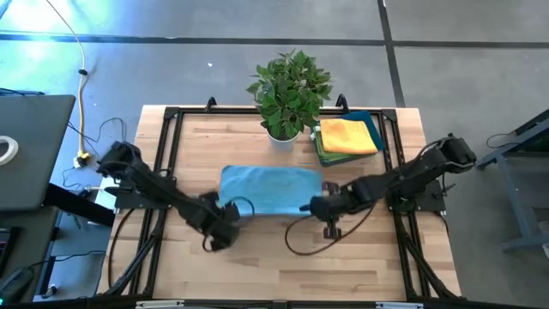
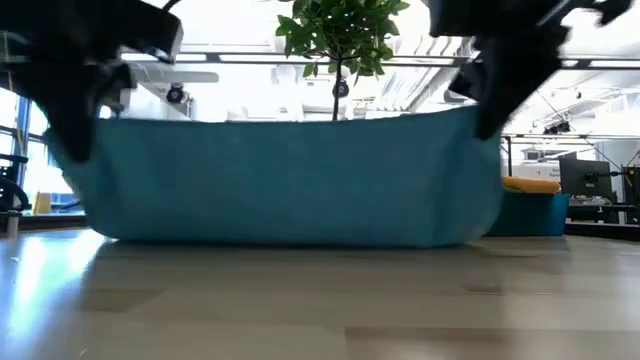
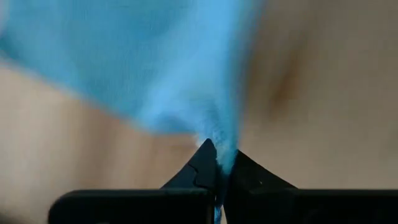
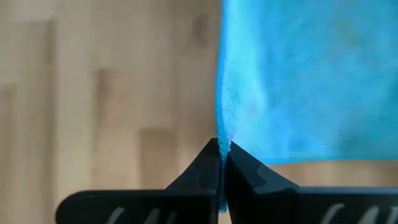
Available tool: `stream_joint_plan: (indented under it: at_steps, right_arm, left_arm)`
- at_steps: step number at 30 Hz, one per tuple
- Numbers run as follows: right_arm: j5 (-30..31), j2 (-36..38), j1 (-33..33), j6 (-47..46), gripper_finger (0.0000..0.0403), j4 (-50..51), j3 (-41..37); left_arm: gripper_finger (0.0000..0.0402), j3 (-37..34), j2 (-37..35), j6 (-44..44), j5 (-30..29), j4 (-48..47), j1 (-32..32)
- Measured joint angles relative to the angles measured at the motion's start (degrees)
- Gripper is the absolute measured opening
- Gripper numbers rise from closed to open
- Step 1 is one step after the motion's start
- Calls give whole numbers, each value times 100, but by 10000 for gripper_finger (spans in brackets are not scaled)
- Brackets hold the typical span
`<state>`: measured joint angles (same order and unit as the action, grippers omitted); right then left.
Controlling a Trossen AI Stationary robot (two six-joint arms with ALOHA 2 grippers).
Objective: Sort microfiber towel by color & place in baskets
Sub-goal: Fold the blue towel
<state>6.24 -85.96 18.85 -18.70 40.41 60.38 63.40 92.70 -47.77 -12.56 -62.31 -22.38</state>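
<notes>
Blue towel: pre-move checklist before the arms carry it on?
1. Left gripper shut on blue towel corner: ok.
2. Right gripper shut on the opposite corner: ok.
3. Towel hangs level between both grippers, low view: ok.
4. Towel's lower edge clear of the table: not ok.
5. Stack of folded towels free for blue: not ok, yellow towel on top.
6. Potted plant beside the stack: not ok.

The near half of the bench lies bare, open to passage. Farther back, the potted plant stands mid-edge, with the stack of folded towels just beside it (yellow towel on top). The stretched blue towel spans the middle.
</notes>
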Motion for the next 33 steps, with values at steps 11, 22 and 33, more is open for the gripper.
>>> stream_joint_plan:
  at_steps: [11,22,33]
  right_arm:
    - [-1087,-143,838,-1042,0,-714,-196]
    - [-1518,-216,973,-1069,0,-866,-203]
    - [-121,-247,636,-718,0,-127,-203]
  left_arm:
    - [0,497,938,-759,1169,1063,-791]
    - [1,948,952,-414,1517,1283,-819]
    - [1,940,954,-366,272,-153,-317]
